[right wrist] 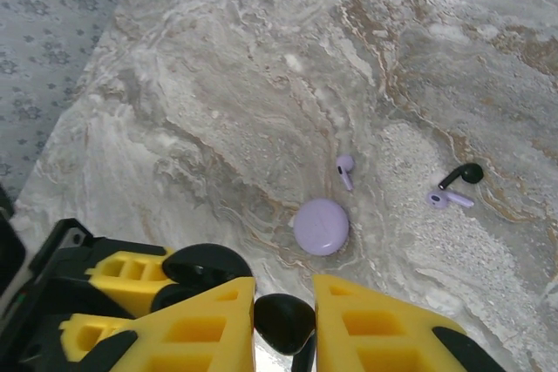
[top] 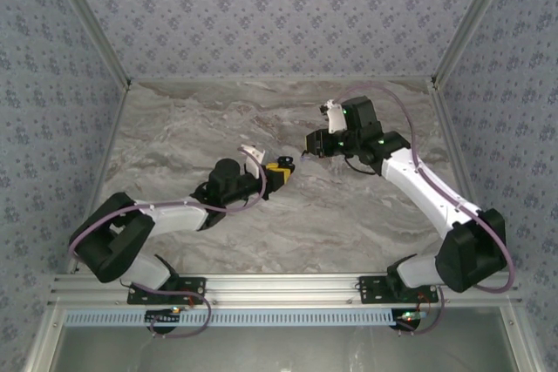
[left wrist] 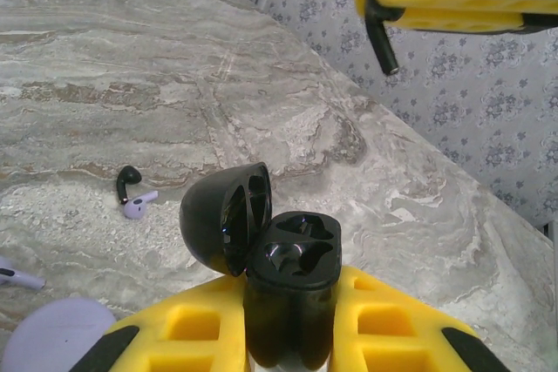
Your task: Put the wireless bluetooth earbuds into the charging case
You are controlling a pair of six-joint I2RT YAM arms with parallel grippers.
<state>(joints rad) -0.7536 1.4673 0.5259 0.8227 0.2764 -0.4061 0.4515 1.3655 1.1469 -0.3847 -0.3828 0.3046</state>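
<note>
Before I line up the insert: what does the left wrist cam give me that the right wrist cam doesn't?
Left wrist alone: the inside of the case, clamped in the left gripper, lid open, both wells apparently empty. Right wrist alone: the head of the held earbud, pinched in the right gripper, and the lavender disc seen whole. Both: the loose black earbud lying beside a lavender earbud on the table.
</note>
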